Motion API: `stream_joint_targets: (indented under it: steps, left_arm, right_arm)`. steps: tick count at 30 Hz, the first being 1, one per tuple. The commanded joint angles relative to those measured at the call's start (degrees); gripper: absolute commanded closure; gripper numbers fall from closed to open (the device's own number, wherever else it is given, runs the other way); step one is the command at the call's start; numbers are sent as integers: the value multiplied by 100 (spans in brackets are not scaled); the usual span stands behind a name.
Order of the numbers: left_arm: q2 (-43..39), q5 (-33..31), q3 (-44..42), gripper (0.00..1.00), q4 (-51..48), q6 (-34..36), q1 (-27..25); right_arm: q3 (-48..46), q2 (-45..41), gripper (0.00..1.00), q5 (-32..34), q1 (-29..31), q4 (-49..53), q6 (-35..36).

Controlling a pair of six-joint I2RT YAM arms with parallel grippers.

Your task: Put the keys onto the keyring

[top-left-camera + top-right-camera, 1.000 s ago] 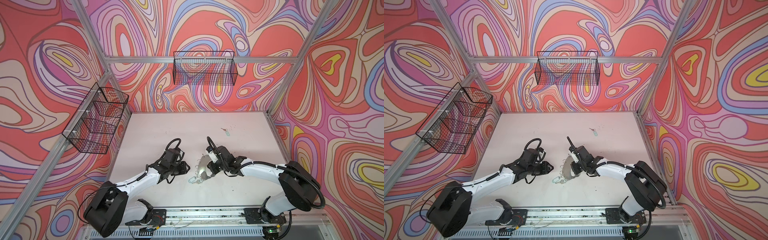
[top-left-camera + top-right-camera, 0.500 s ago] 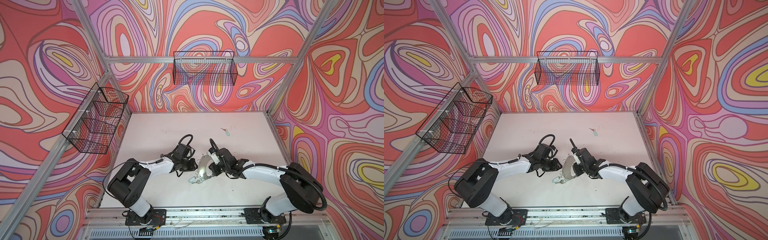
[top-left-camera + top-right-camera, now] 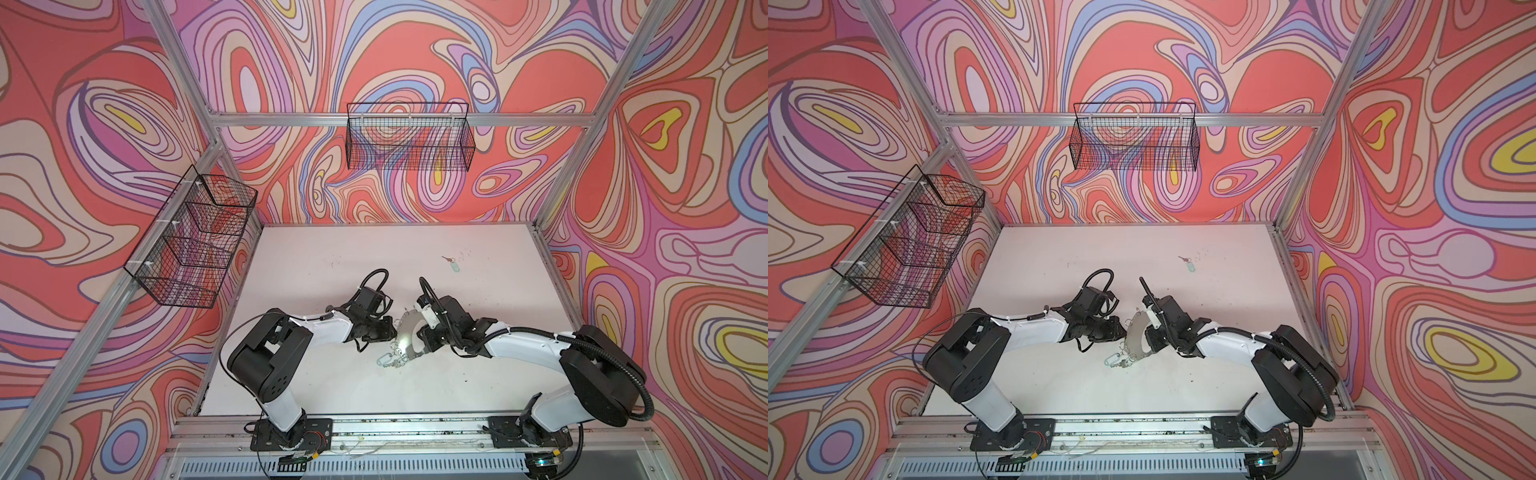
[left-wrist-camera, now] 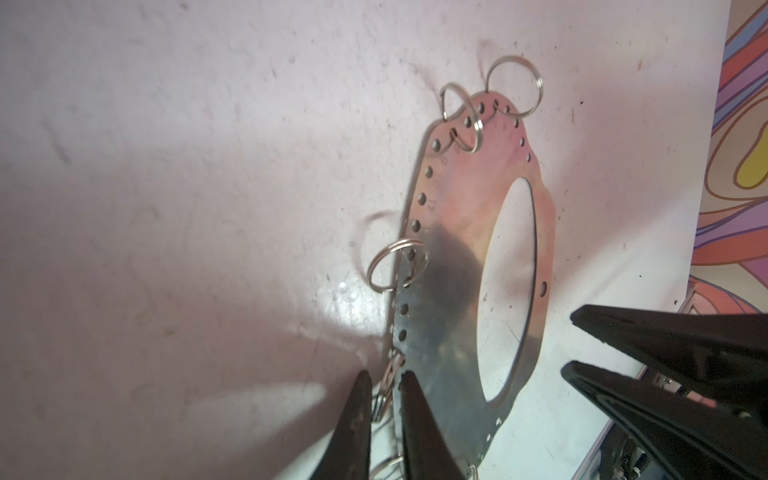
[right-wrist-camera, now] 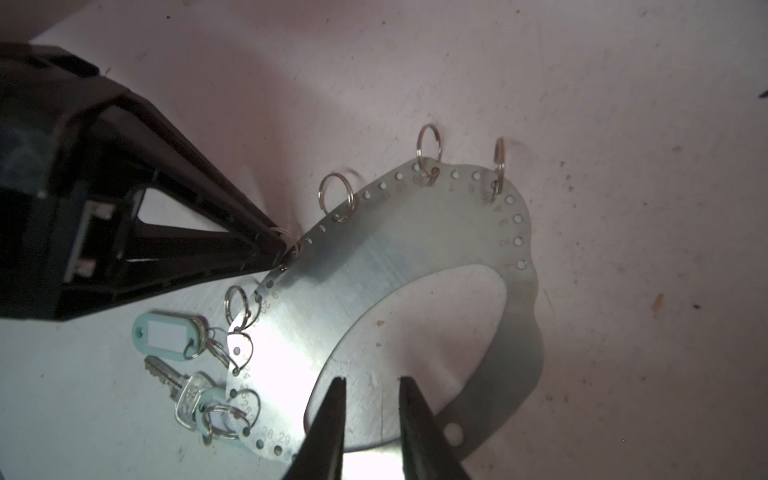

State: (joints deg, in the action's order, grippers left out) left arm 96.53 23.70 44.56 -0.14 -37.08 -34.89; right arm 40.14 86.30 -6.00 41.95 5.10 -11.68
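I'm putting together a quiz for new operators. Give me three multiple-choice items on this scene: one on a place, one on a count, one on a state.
1. Where is the loose key? A on the table, far from the keyring; B hanging from it; C in an end effector's grip.
2. How many wire baskets hang on the walls? A one; B three; C two.
3. What is the left end effector doing? A hanging wide open; B closing around a small ring on the keyring's rim; C gripping a key tag.
Answers: A, it lies alone toward the table's back; C, one on the back wall, another on the side wall; B, its tips are closing around that ring.
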Motion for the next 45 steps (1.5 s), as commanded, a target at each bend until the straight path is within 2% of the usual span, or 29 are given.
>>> stream_joint_targets:
  steps: [1, 2, 4, 10, 14, 20, 25, 32, 37, 39, 45]
  left_arm:
    - [56, 24, 71, 92, 86, -19, -26]
    - [36, 23, 66, 92, 76, -10, -26]
    - [-56, -9, 53, 100, 45, 10, -26]
    - [-657, -281, 25, 100, -278, 175, -26]
    - [-1261, -533, 145, 100, -618, 522, -134]
    - [-2099, -709, 673, 100, -1300, 1361, -333]
    - [-2601, -590, 1170, 100, -1712, 1892, -360]
    - [-3188, -153, 1415, 100, -1541, 2391, -378]
    - [-3534, -71, 1462, 100, -1132, 2652, -378]
    - [-3639, 78, 1385, 100, -843, 2714, -386]
    - [-3928, 30, 970, 100, 211, 2708, -395]
  right_arm:
    - [-61, -56, 75, -46, -21, -56, -14]
    - [-68, -53, 75, -34, -21, -62, -18]
    - [-75, -54, 75, -25, -27, -70, -21]
    - [-85, -60, 75, 11, -16, -99, -40]
    - [-85, -170, 75, 4, -21, -178, -97]
    - [-107, -974, 74, 122, -21, -396, -141]
    - [2, -1772, 74, 310, -23, -430, -124]
    - [165, -2647, 72, 65, -40, -489, -140]
    - [341, -2934, 69, 239, -118, -535, -56]
    - [523, -2855, 69, 4, -126, -501, 15]
    - [863, -2430, 69, -1612, -126, -629, -86]
